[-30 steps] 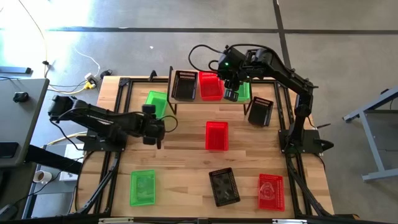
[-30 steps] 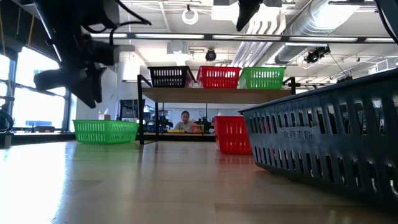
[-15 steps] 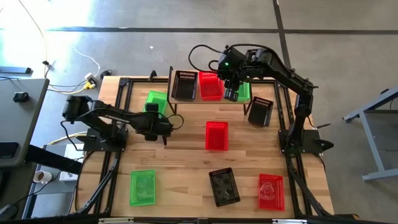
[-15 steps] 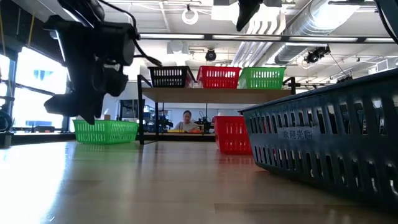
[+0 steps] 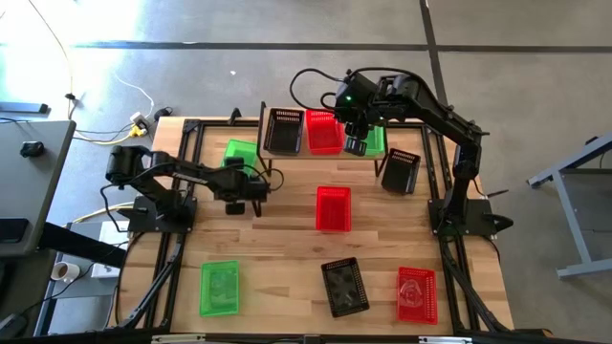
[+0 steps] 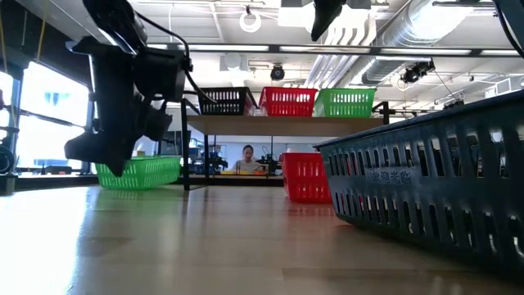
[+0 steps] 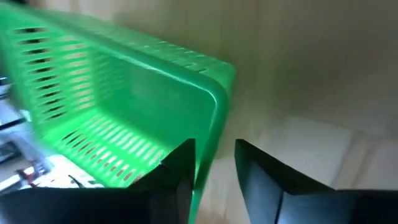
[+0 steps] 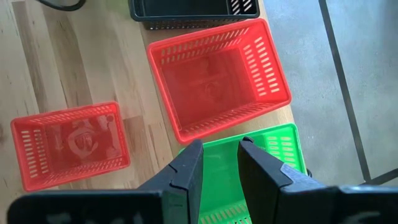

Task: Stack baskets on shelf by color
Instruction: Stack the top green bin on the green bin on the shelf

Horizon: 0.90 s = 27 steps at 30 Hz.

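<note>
1. High view. The shelf (image 5: 320, 153) is my landmark; it carries a black basket (image 5: 284, 130), a red basket (image 5: 324, 132) and a green shelf basket (image 5: 374, 140) in a row. The left pincer (image 5: 251, 186) hangs just off the shelf's left end, at the near corner of the green basket (image 5: 239, 156) lying on the table (image 5: 287, 239) there. That basket's long axis runs roughly away from the table front, slightly skewed. The left arm is much the nearer to it. The right pincer (image 5: 356, 143) hovers over the shelf, between the red and green shelf baskets.

2. Low view. The green basket (image 6: 139, 172) sits flat left of the shelf legs, mouth up; the left arm hangs partly in front of it.

3. Left wrist view. Fingers stand narrowly apart and straddle the basket's rim (image 7: 214, 118), one inside, one outside. Not yet clamped, I judge.

4. Right wrist view. Fingers are narrowly parted and empty above the green shelf basket (image 8: 277, 149).
</note>
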Motion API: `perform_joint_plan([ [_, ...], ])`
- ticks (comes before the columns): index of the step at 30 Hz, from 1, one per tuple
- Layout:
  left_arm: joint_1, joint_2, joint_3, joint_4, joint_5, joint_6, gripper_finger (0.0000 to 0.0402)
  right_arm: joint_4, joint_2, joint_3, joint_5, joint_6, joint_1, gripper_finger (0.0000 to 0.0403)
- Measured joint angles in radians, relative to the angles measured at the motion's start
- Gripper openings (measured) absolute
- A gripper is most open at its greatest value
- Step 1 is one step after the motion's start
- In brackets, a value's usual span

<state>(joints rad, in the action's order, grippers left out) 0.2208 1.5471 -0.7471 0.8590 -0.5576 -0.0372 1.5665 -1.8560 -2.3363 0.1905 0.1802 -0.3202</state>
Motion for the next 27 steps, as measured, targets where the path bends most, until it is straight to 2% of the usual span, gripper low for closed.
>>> perform_joint_plan([
  [7,0.014,0.000,0.000,-0.023,0.065,-0.019,0.0007,0.000,0.000,0.000,0.000,0.001,0.000,0.0085],
  [18,-0.084,-0.057,-0.011,0.074,0.131,0.086,0.0002,0.000,0.000,0.000,0.000,-0.010,0.000,0.0085],
  [27,-0.249,-0.138,-0.168,0.280,0.132,0.231,0.0001,-0.016,0.000,0.000,-0.057,-0.114,0.000,0.0085],
])
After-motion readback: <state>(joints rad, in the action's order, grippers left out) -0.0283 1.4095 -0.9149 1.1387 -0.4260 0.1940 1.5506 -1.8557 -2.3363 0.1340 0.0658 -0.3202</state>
